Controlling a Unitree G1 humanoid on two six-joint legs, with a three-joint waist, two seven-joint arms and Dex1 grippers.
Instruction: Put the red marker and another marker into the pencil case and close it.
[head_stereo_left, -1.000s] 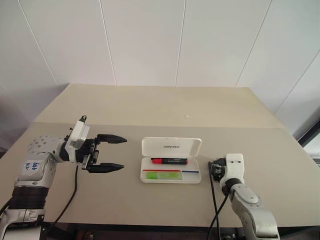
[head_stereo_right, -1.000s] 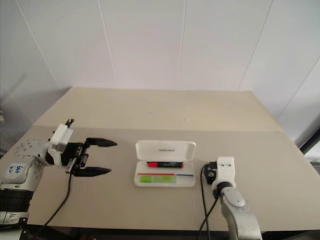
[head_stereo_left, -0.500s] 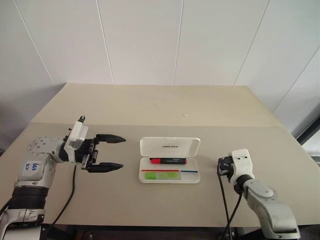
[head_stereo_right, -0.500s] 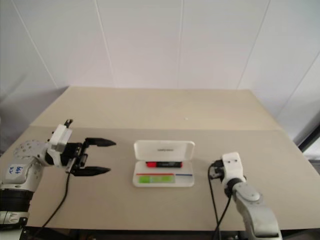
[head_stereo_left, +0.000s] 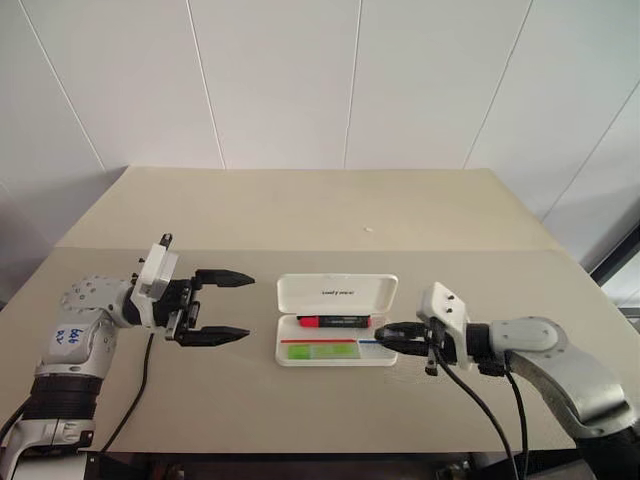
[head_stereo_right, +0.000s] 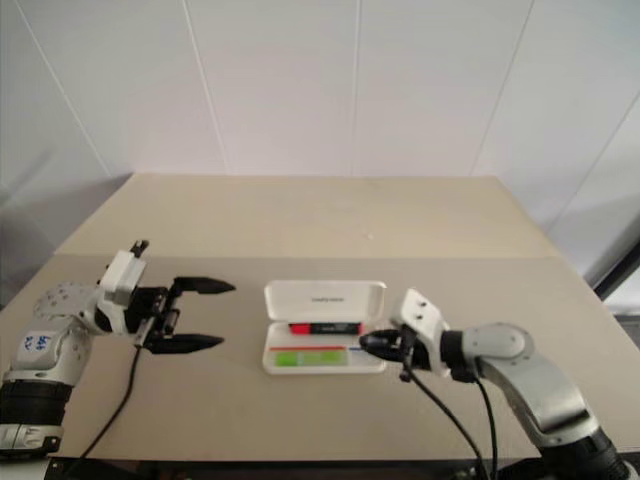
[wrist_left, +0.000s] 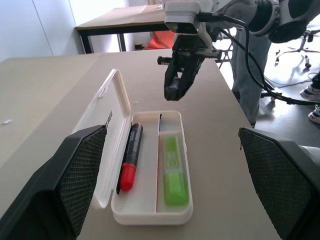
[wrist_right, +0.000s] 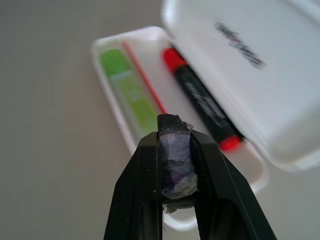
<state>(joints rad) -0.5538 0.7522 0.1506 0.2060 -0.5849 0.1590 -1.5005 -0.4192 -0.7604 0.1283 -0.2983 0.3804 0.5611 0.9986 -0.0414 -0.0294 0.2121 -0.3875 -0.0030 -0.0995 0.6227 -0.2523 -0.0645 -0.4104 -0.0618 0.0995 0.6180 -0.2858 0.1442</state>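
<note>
The pencil case (head_stereo_left: 336, 321) lies open on the table (head_stereo_left: 300, 215), about midway between the left and right edges and closer to the near edge than to the far one. Its lid stands raised on the far side, with the small dark logo text facing the near edge.

The red marker (head_stereo_left: 337, 321) lies flat in the far compartment of the tray, just beside the lid hinge, with its red cap toward the table's left edge. The green marker (head_stereo_left: 321, 351) lies flat in the near compartment, parallel to the red marker. A thin divider separates the two.

The left gripper (head_stereo_left: 230, 306) hangs over the table to the left of the case, apart from it. Its two black fingers (head_stereo_left: 222, 276) are spread wide, point level toward the case and hold nothing.

The right gripper (head_stereo_left: 385, 333) is at the right end of the case, tips just beside its near right corner. Its fingers (wrist_right: 150, 190) are closed around a small, dark, worn block.
</note>
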